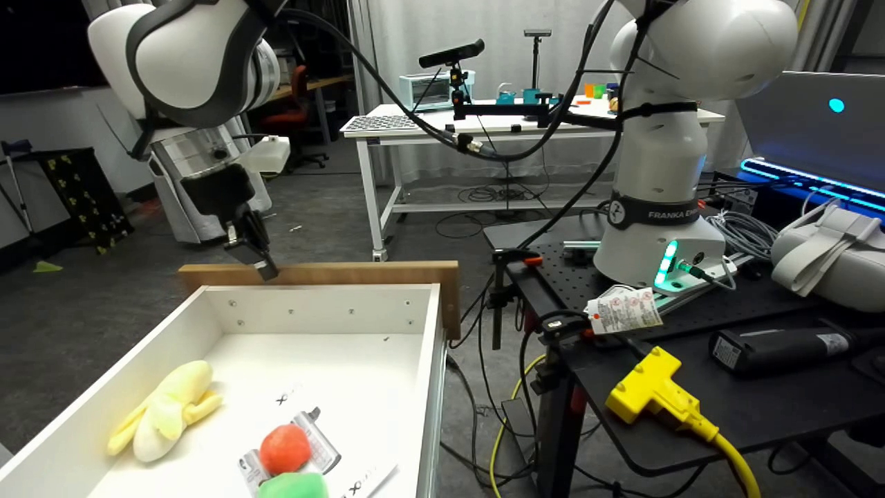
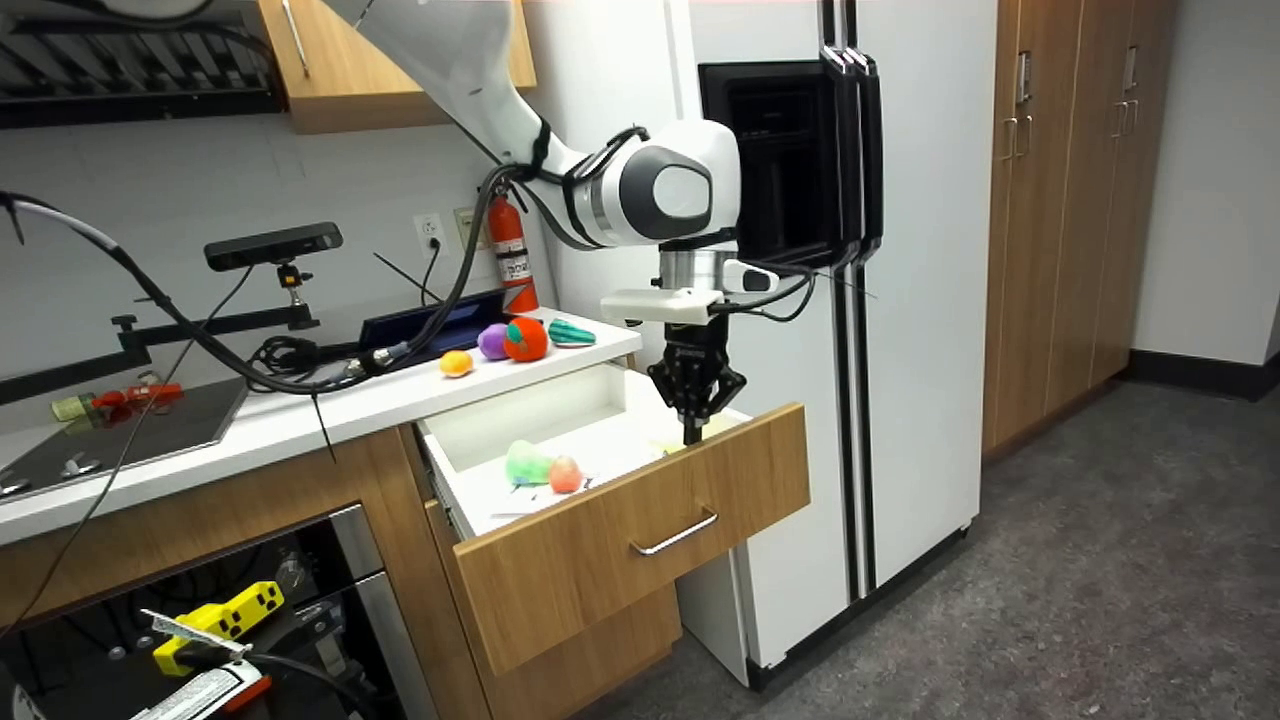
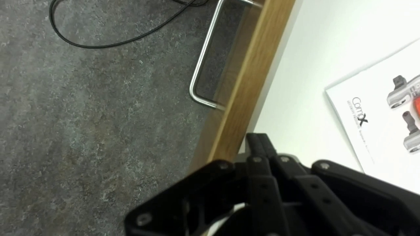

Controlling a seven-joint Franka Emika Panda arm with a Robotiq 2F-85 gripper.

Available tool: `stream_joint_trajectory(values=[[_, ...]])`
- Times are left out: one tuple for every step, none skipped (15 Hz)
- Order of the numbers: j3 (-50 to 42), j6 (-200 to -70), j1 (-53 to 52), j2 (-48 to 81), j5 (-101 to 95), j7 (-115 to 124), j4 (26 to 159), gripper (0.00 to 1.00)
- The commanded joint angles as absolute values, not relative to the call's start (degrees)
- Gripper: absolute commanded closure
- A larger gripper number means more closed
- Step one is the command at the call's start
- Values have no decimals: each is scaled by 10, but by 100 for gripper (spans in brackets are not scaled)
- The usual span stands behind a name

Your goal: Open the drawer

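Expect the drawer to be rigid, moderately heavy; pull by its slick metal handle, upper centre of the wrist view. Jaws: together.

Front panel: stands between gripper and handle. Handle: open gap behind. Drawer: bare strip inside panel, plush toy beyond.

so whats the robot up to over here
A robot arm is at work on opening the drawer. Its gripper, shut and holding nothing, is just inside the top edge of the front panel, perhaps to push it outward; whether they touch is hard to tell. The handle is free. The drawer already stands well open, with a yellow soft toy and a red round item inside.
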State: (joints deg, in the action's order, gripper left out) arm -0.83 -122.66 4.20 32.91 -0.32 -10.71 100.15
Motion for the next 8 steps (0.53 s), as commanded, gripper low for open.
stream_joint_trajectory(values=[[4,-1236,37,293,2,-105,1027,100],[9,-1236,35,286,3,-106,1030,100],[17,-1236,31,278,6,-109,1032,100],[23,-1237,27,271,7,-110,1034,100],[32,-1238,23,263,11,-112,1036,100],[40,-1239,19,256,15,-114,1037,100],[48,-1240,14,250,19,-116,1037,100],[55,-1241,9,245,22,-118,1037,100]])
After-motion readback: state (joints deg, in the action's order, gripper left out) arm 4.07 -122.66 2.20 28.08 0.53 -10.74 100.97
